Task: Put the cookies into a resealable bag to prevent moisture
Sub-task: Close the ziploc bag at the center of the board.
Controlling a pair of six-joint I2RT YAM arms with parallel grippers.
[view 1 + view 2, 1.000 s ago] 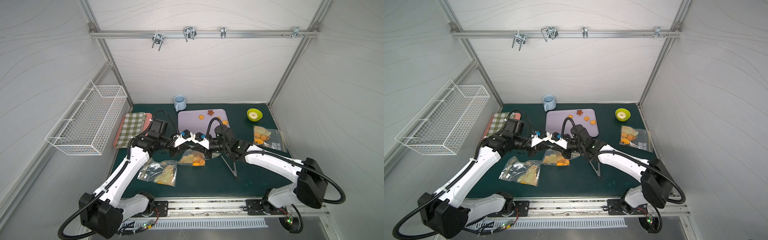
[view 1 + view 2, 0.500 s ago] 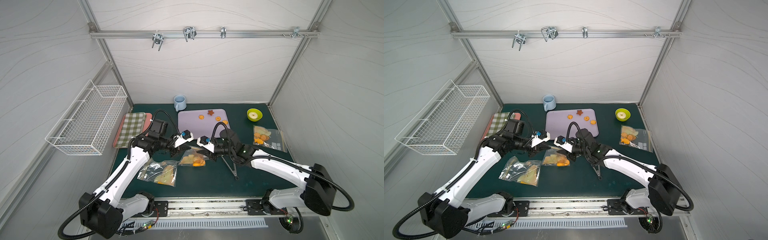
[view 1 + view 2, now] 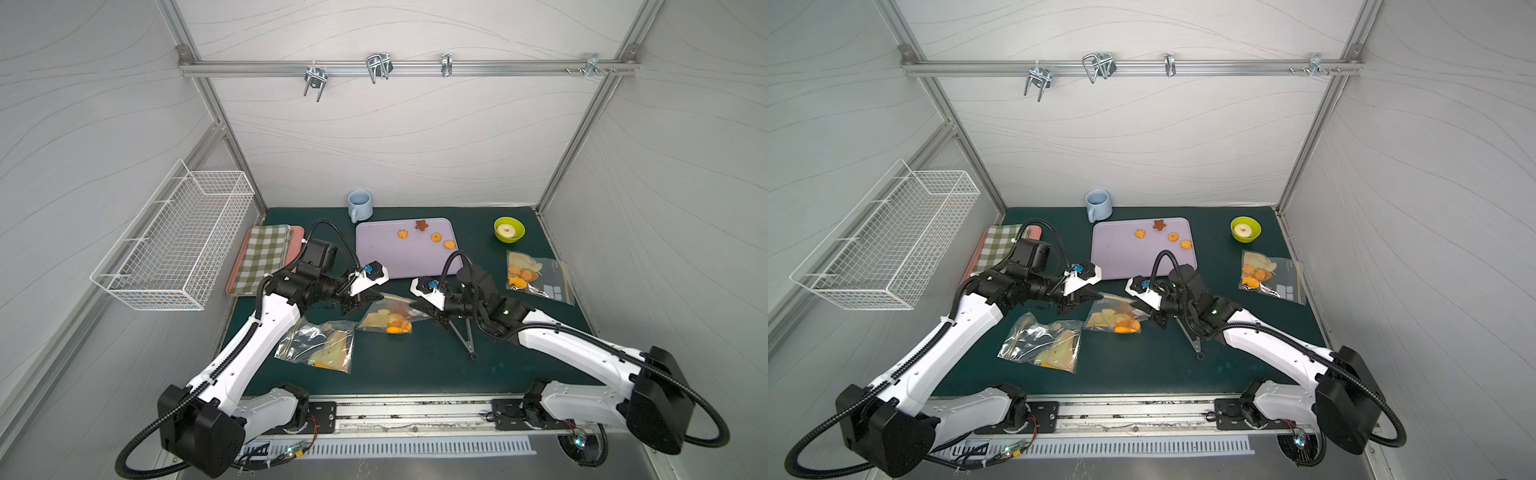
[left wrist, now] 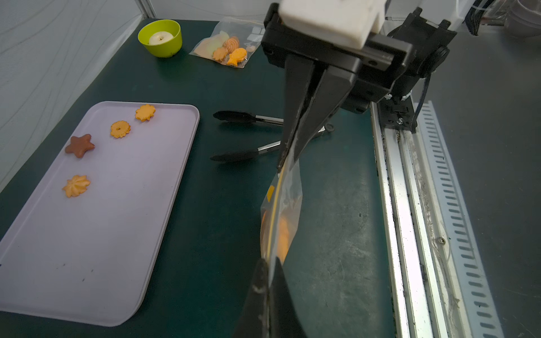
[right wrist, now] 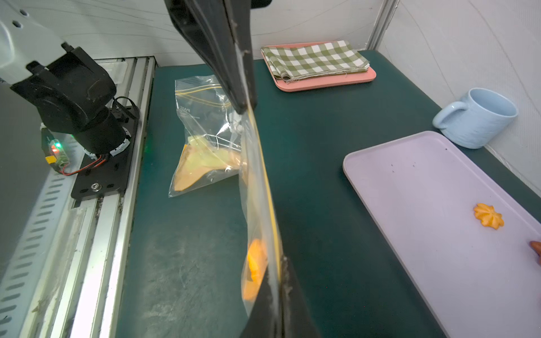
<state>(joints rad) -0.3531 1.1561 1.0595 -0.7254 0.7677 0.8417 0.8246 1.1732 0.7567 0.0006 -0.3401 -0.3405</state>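
Left pincer (image 4: 268, 281) is clenched on one end and right pincer partway along the top edge of the bag (image 4: 281, 204), which is stretched between them. The bagged cookies (image 3: 395, 323) sit low inside it. Beyond both pincers, four loose cookies (image 4: 120, 129) lie on the tray (image 4: 87, 248), so the job looks partway done: those and the sealing are left. The left wrist view shows all four; the right wrist view shows only one whole.

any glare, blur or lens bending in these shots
In both top views glare streaks the crumpled clear bag and the wide lens splays the frame post; in the left wrist view the left end effector is soft; in the right wrist view the rail washes out.
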